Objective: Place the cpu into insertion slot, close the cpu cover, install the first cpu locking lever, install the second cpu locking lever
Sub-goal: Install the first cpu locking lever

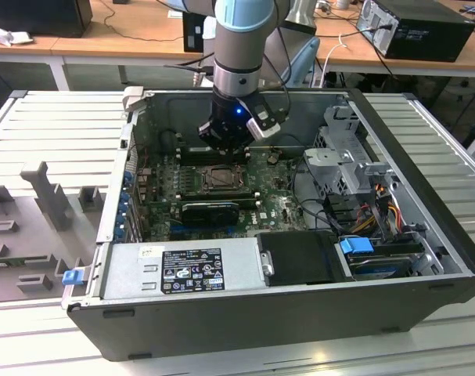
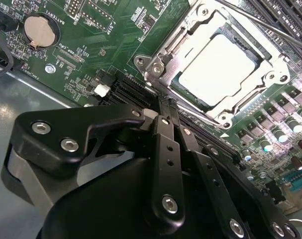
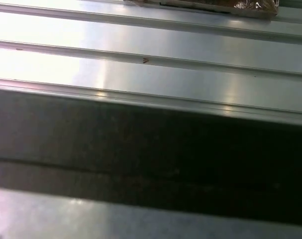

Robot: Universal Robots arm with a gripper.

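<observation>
Exterior view: arm reaches down into the open computer case point(image 1: 425, 235), which lies on its side on a ribbed metal table point(image 1: 49, 125). Gripper point(image 1: 224, 149) hangs low over the green motherboard point(image 1: 276, 205), just behind the insertion slot point(image 1: 220, 180), close to it. Socket sits mid-board with the black expansion card point(image 1: 212, 210) just in front of it. Power supply point(image 1: 182, 270) and drive cage point(image 1: 347, 157) sit at the case edges. Can't tell finger state from here.

Second wrist view: cpu point(image 2: 215, 67) is seated in the insertion slot point(image 2: 166, 79), pale silver face up. cpu cover point(image 2: 230, 107) is down over it, the frame lying flat around the chip with the chip showing through the window. A thin metal rod point(image 2: 270, 27), likely a locking lever, runs along the far side of the socket; can't tell if it is latched. Gripper point(image 2: 165, 117) fingers point(image 2: 163, 149) are pressed together, holding nothing, tips just beside the socket's corner, near the long black slots point(image 2: 136, 89). Coin battery point(image 2: 40, 30) is well apart.

First wrist view: ribbed metal table point(image 3: 141, 40) surface and a dark edge of the case point(image 3: 141, 149).
</observation>
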